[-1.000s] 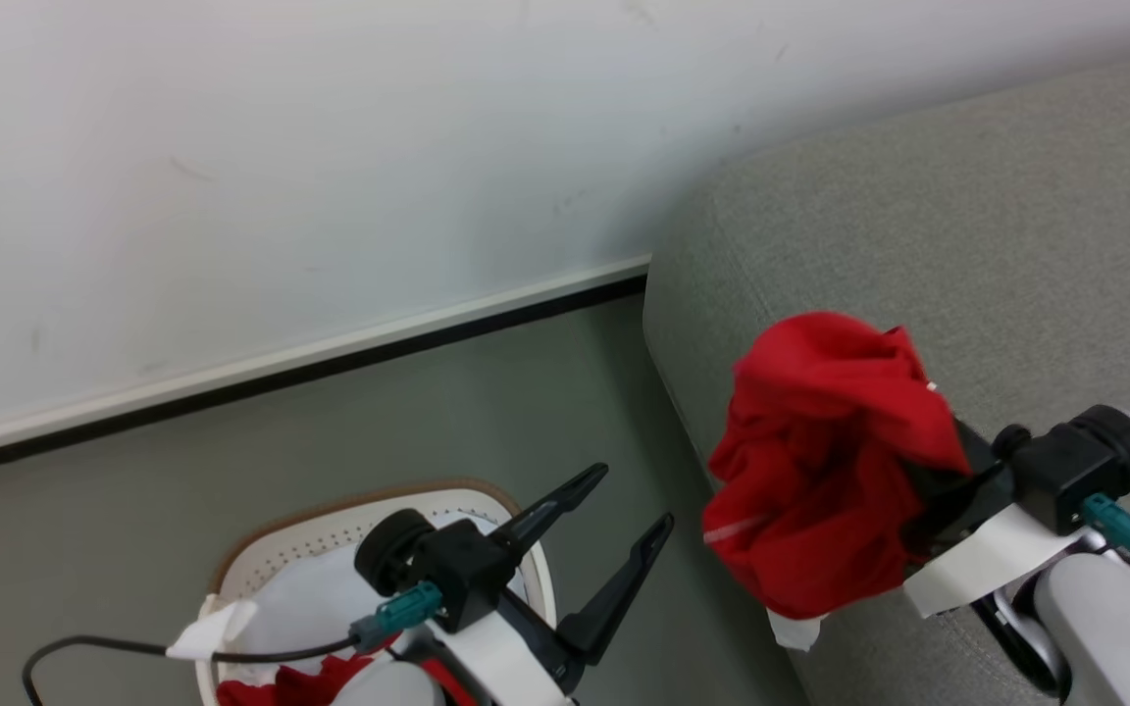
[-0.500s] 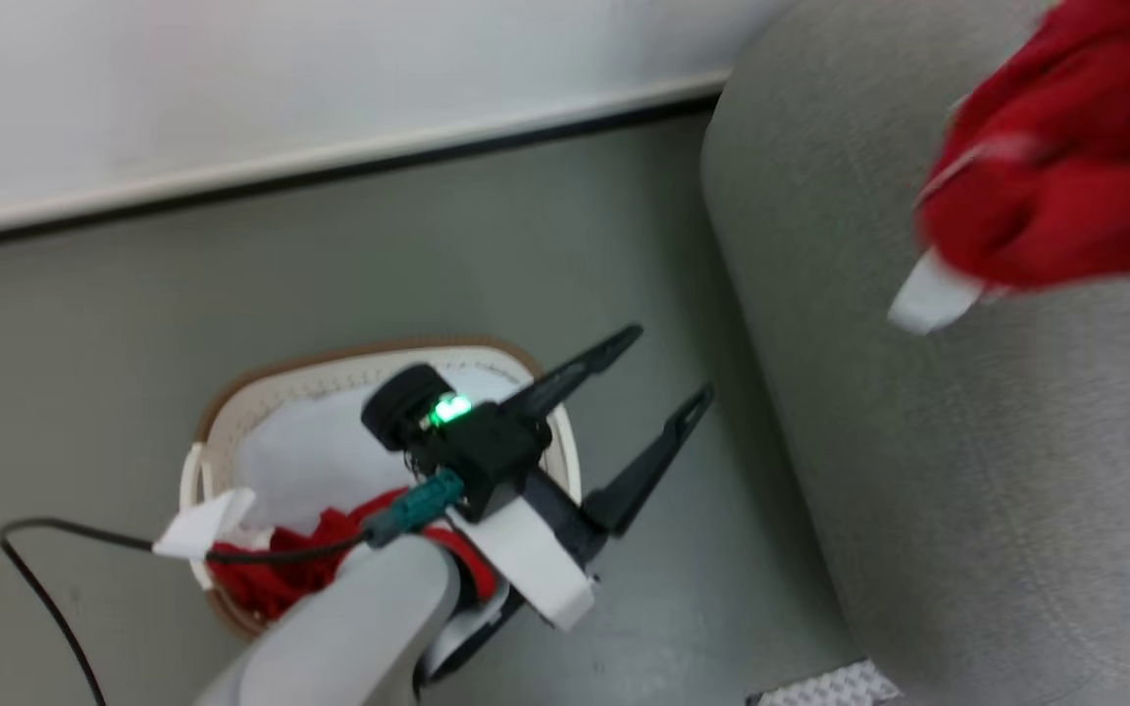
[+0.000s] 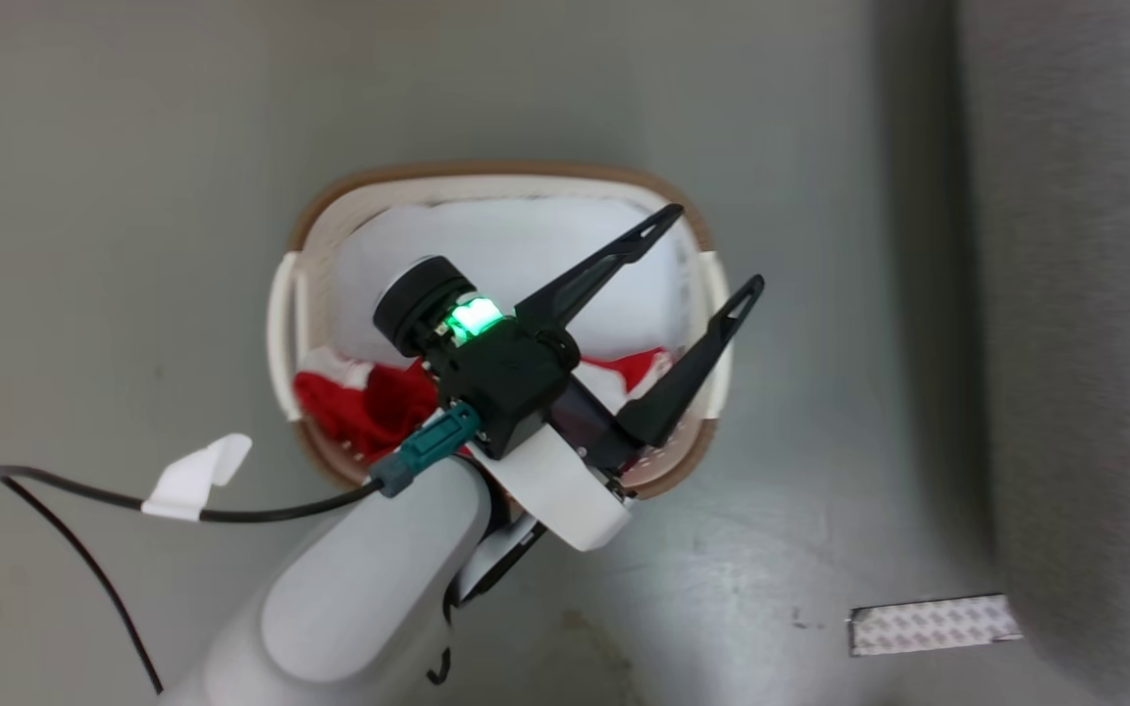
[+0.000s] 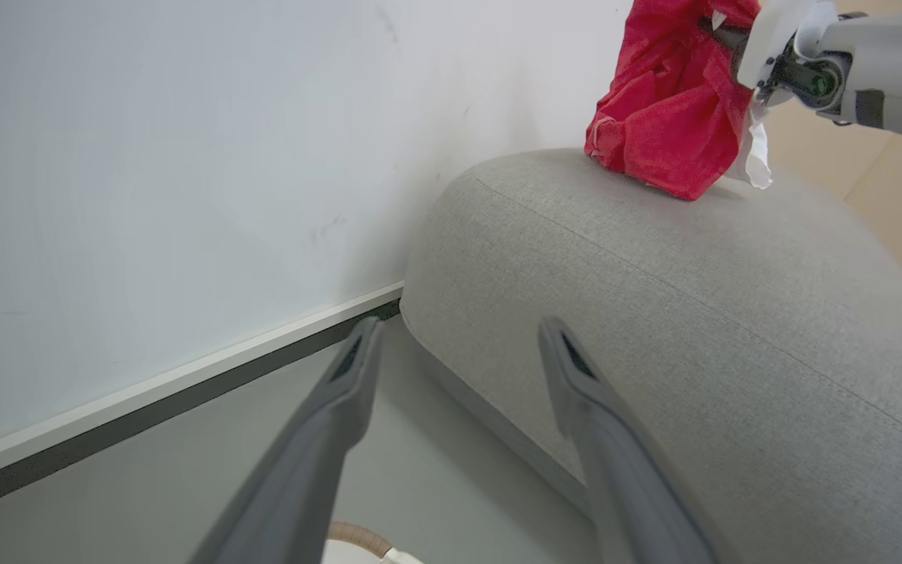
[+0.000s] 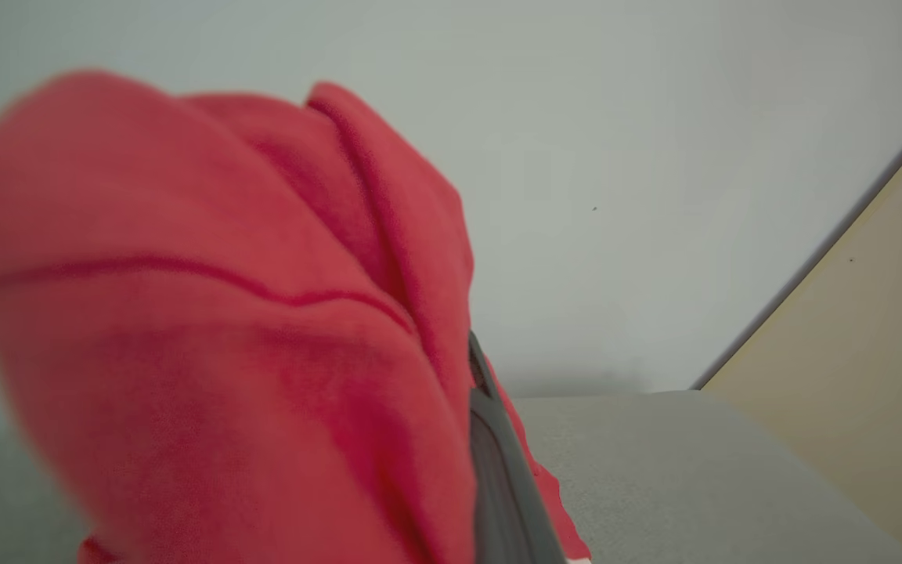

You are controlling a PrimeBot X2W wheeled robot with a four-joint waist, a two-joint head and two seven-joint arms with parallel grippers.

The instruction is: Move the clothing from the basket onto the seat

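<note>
Since half a second ago our head camera has tipped downward, so the basket [image 3: 496, 175] now sits mid-view instead of low and left; that shift belongs to the camera, not to the basket. Our left end effector [image 3: 714, 247] still hangs over the basket, its two dark fingers spread wide apart with nothing between them, much as before.

In the left wrist view, our right end effector [image 4: 721, 35] is clamped on the red jersey [image 4: 666, 102], which hangs as a bunched bundle at the top of the sofa [image 4: 694, 329]. We cannot tell whether its lower edge touches the fabric. More red cloth with white trim [image 3: 369, 402] lies in the near part of the basket, on the white lining [image 3: 526, 245].

The basket stands on a grey-green floor [image 3: 133, 196], with the sofa well to its right. A black cable [image 3: 84, 490] carrying a white tape tag [image 3: 197, 476] trails from our left wrist. A pale patterned strip [image 3: 933, 625] lies on the floor by the sofa's base. Behind the sofa rises a white wall [image 4: 146, 157] with a white-and-dark skirting board [image 4: 185, 376], and a beige panel [image 5: 874, 352] stands beyond.
</note>
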